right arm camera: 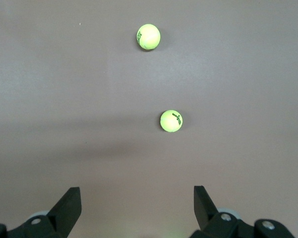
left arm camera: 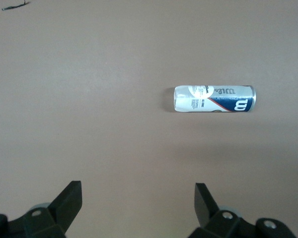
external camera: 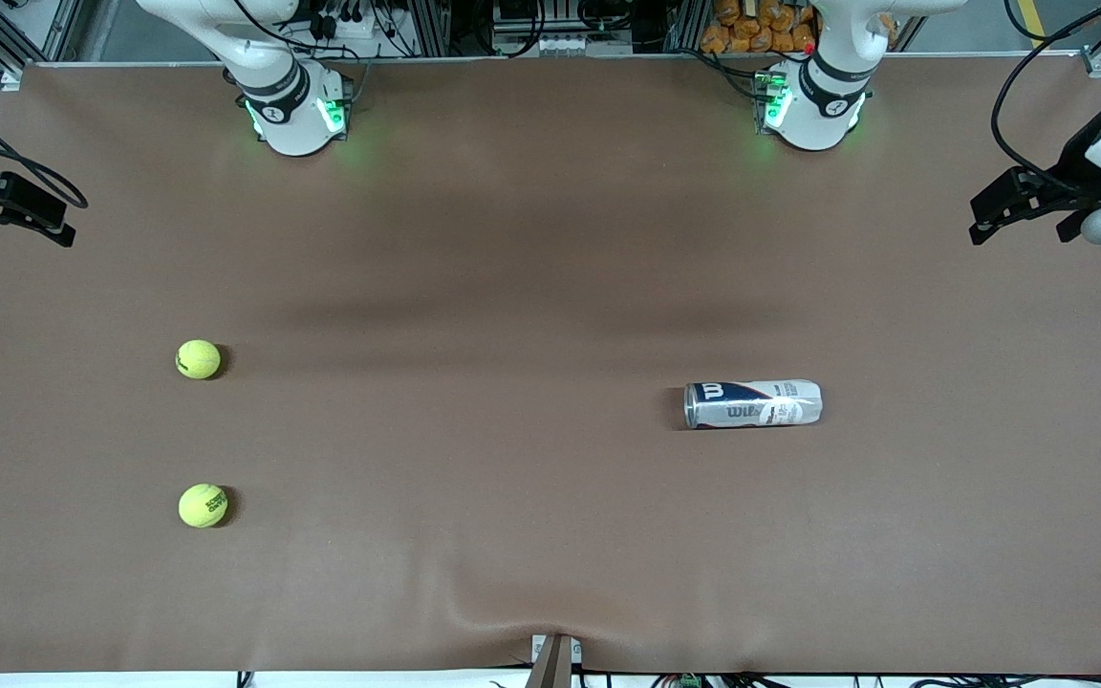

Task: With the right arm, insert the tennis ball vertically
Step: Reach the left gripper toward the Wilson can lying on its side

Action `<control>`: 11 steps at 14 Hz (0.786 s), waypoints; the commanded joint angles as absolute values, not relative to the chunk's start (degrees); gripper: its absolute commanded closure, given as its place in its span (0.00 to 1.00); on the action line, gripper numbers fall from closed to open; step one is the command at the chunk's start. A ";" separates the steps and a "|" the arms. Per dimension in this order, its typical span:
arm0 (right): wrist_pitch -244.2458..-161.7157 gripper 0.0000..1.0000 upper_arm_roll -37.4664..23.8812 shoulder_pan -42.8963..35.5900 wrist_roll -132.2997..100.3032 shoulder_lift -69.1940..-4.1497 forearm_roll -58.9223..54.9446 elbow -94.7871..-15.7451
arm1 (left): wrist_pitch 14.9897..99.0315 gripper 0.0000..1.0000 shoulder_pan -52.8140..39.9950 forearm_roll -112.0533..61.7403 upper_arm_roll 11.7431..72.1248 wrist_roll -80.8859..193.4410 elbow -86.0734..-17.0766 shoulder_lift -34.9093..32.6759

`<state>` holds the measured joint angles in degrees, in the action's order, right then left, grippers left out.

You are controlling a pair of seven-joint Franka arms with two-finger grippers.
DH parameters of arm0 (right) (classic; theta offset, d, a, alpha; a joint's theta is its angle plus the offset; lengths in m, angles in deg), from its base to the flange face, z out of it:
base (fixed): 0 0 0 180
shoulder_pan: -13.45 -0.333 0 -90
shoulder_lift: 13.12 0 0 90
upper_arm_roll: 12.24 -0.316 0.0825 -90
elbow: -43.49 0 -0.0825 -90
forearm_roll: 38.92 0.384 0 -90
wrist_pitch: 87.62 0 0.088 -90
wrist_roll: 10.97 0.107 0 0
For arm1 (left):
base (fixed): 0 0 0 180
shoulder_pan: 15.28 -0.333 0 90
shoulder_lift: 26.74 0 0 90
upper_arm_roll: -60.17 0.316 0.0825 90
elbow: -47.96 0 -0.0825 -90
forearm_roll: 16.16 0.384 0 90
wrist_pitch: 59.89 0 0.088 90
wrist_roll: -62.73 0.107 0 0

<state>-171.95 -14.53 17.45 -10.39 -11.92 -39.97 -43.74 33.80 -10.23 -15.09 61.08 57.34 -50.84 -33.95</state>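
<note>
While under lab clutter, brown table (external camera: 550,535) with faint wrinkles.

The table (external camera: 550,287) is covered with a matt brown sheet that looks like paper or thin vinyl; it is smooth over most of its spread and buckles into a soft ripple at the edge nearest the front camera. The tennis ball can (external camera: 752,403) lying on it looks like clear glossy plastic with a printed label in white, blue and red, and its rim end shows a metallic shine. Toward the right arm's end from the can, two tennis balls (external camera: 198,359) (external camera: 203,505) have fuzzy yellow-green felt with dark print. The arm bases (external camera: 294,110) are glossy white plastic shells with black bands. The gripper fingers (right arm camera: 67,210) in the wrist views look like matt black plastic.
</note>
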 commanded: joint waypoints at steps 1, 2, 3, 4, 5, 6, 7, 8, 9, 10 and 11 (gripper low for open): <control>-172.53 0.00 -15.41 18.54 -9.74 -11.19 -39.10 -44.92 | 32.22 0.00 -10.10 -13.97 60.79 58.25 -49.86 -33.77; -172.44 0.00 -15.41 18.54 -9.74 -11.19 -39.10 -45.01 | 32.48 0.00 -9.75 -13.79 60.79 58.16 -49.77 -33.33; -172.44 0.00 -15.41 18.54 -9.65 -11.19 -39.10 -45.01 | 32.57 0.00 -9.66 -13.70 60.70 58.16 -49.69 -32.72; -172.53 0.00 -15.41 18.63 -9.74 -11.19 -39.10 -45.01 | 32.66 0.00 -9.66 -13.53 60.70 58.25 -49.34 -32.19; -172.53 0.00 -15.41 18.63 -9.65 -11.19 -39.10 -45.01 | 32.75 0.00 -9.48 -13.44 60.53 58.33 -48.64 -31.06; -172.53 0.00 -15.41 18.63 -9.65 -11.19 -39.10 -45.01 | 32.75 0.00 -9.31 -13.44 59.83 58.77 -48.20 -30.17; -172.53 0.00 -15.41 18.63 -9.65 -11.19 -39.10 -45.01 | 33.18 0.00 -9.39 -13.44 58.69 59.21 -48.02 -29.12; -172.53 0.00 -15.41 18.63 -9.65 -11.19 -39.10 -45.01 | 33.62 0.00 -9.40 -13.27 57.81 59.21 -48.10 -28.76; -172.53 0.00 -15.41 18.72 -9.65 -11.19 -39.10 -45.36 | 33.63 0.00 -9.40 -12.92 57.28 59.30 -48.28 -28.76; -172.53 0.00 -15.41 18.72 -9.73 -11.19 -39.10 -45.37 | 33.63 0.00 -9.31 -12.91 56.84 59.65 -48.37 -28.76; -172.70 0.00 -15.41 18.72 -9.74 -11.19 -39.10 -45.45 | 33.63 0.00 -9.13 -12.91 56.74 60.09 -48.37 -28.41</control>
<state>-172.14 -14.54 17.45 -10.34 -11.92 -39.97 -44.47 33.96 -9.27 -14.21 57.25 58.63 -49.64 -28.97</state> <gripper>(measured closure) 0.000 0.000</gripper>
